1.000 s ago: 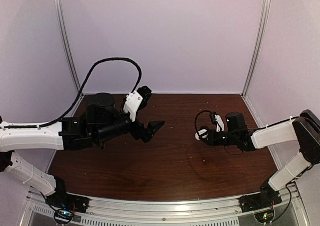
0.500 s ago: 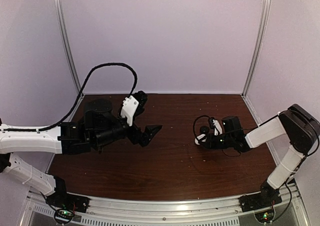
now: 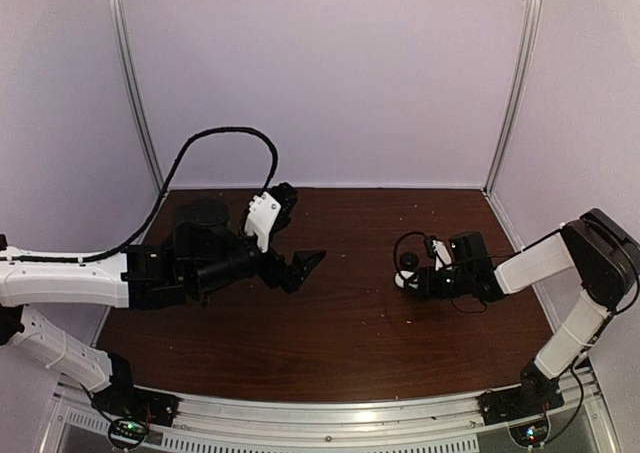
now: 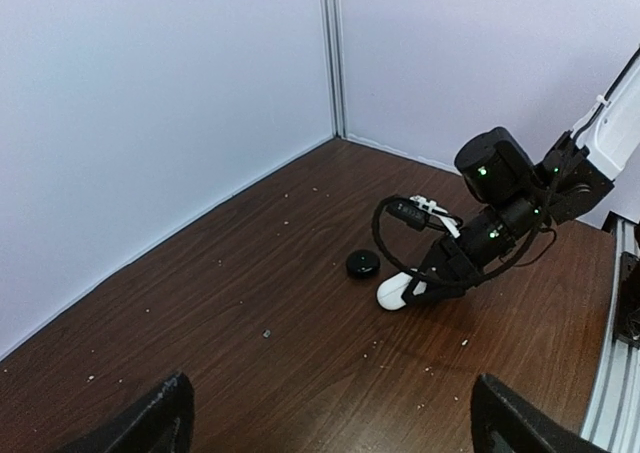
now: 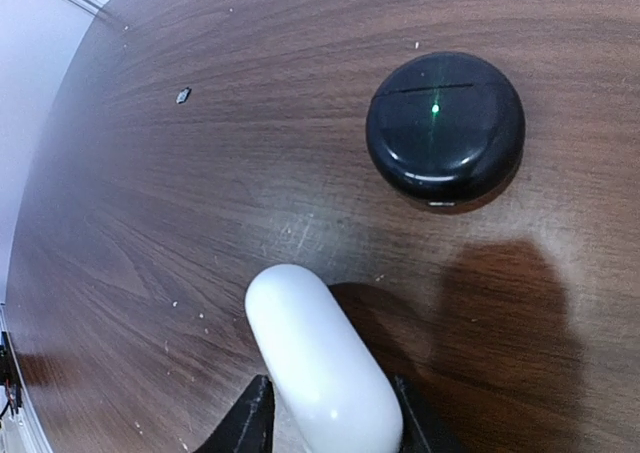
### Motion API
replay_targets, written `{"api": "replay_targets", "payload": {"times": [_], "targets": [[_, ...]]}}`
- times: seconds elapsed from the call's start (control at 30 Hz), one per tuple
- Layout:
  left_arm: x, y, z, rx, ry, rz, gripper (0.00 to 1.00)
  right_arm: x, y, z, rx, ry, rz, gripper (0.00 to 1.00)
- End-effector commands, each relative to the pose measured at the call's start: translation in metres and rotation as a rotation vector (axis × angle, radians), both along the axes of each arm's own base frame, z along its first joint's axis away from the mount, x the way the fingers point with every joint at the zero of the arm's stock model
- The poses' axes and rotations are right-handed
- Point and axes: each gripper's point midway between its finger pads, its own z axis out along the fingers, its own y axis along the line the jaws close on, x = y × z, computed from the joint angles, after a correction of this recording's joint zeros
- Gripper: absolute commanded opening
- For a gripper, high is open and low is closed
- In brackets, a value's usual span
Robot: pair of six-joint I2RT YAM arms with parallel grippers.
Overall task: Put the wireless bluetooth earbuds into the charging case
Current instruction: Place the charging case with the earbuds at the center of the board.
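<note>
Left gripper: raised over the left half of the table, fingers spread wide, holding nothing.

Earbuds: no white bud can be made out in any view. A dark speck lies on the wood left of the cases; it is too small to tell if it is the black bud.

Black round case: lying flat, green lamp lit, near the white one but apart.

White oval case: lid apparently closed, low at the table, pinched between the fingers of the right gripper.

Assessment: the case is being handled and no bud is seated yet. The next move calls for opening the case and locating the buds.
</note>
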Motion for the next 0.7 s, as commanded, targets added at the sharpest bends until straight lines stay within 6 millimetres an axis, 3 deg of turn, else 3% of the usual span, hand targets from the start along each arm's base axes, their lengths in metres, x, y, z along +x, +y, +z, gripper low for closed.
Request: {"api": "replay_targets", "payload": {"times": [0.0, 0.23, 0.4, 0.53, 0.67], "targets": [[0.005, -0.004, 0.009, -0.045, -0.015, 0.004, 0.98, 0.002, -0.015, 0.005, -0.036, -0.014, -0.035, 0.43], [0.009, 0.0, 0.011, -0.054, 0.001, 0.015, 0.98, 0.006, -0.031, 0.021, -0.067, -0.042, -0.081, 0.58], [0.021, 0.009, 0.01, -0.079, 0.075, 0.023, 0.98, 0.009, -0.04, 0.045, -0.084, -0.091, -0.098, 0.66], [0.039, 0.024, 0.008, -0.105, 0.148, 0.039, 0.98, 0.012, -0.043, 0.084, -0.076, -0.186, -0.094, 0.75], [0.064, 0.052, -0.004, -0.104, 0.239, 0.119, 0.98, 0.013, -0.044, 0.144, -0.039, -0.34, -0.099, 0.96]]}}
